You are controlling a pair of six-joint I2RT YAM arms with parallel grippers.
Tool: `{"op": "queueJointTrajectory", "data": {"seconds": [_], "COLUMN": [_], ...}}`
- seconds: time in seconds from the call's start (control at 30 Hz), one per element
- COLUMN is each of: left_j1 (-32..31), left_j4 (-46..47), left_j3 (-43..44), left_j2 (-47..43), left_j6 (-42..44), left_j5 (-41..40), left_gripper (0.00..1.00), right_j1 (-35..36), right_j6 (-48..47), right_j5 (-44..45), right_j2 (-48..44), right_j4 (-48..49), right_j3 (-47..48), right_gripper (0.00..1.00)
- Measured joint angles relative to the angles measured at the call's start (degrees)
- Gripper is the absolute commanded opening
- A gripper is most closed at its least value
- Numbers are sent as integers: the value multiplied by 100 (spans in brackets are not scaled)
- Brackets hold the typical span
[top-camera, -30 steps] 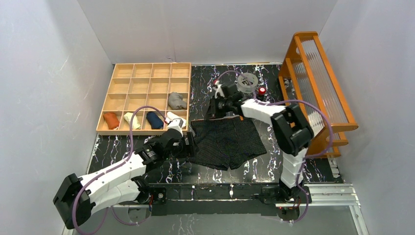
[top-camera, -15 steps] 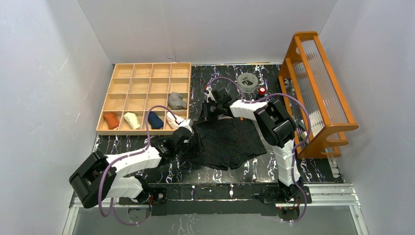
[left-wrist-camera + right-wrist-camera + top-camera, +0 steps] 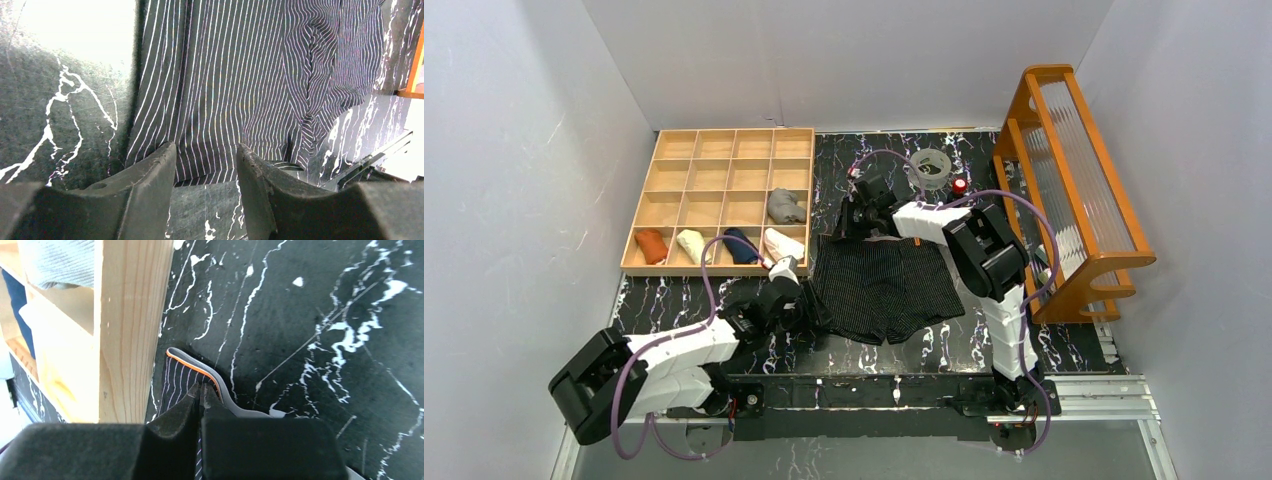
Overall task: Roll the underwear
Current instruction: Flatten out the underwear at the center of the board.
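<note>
Black pinstriped underwear (image 3: 889, 285) with a grey, orange-edged waistband: spread flat in the middle of the black white-veined table (image 3: 659, 300), waistband toward the far side, leg openings toward the arm bases.

Right gripper (image 3: 856, 222): down at the far left corner of the garment, just beside the pale wooden compartment tray (image 3: 724, 132). In the right wrist view, gripper (image 3: 202, 390) pressed together, pinching the waistband where the band curls up off the table; tray wall (image 3: 130, 330) close alongside.

Left gripper (image 3: 809, 305): low at the near left edge of the same garment. In the left wrist view, gripper (image 3: 205, 150) spread, striped leg hem and a strip of bare table lying in the gap; cannot tell whether either finger touches the cloth.

In the tray: a grey rolled garment (image 3: 784, 207) one row back, and along the near row a rust roll (image 3: 651, 245), cream roll (image 3: 692, 245), navy roll (image 3: 739, 245) and white roll (image 3: 782, 243).

Far right: an orange wooden rack (image 3: 1074, 180); near it a clear tape ring (image 3: 931, 167) and a small red-topped object (image 3: 960, 185).
</note>
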Motion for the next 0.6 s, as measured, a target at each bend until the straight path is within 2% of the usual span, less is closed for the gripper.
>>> {"op": "queueJointTrajectory", "data": {"seconds": [0.1,0.17,0.23,0.3,0.43,0.6], "left_j1": [0,0,0,0,0,33], "left_j4": [-66,-120,-291,-680,-1427,-2199], "left_j3": [-37,-7,144,409,890,1287], "left_j2": [-136,-153,-157,-188,-601,-1025], "left_j6": [2,46,157,243,420,601], "left_j5": [-22,-28,-57,-170,-522,-909], "left_gripper": [53,65,69,77,97,98], "right_j1": [-31,-66,-96,-120,-155,-269], "right_j6": [13,-22,-66,-109,-229,-107], "right_j5": [50,-122,-315,-431,-262,-46], "right_j2": [-35,-68,-87,-133,-474,-1176], "right_j4": [59,173,190,160,-170,-249], "right_j3": [-46,-129,-155,-155,-188,-280], "right_gripper": [21,29,39,56,96,99]}}
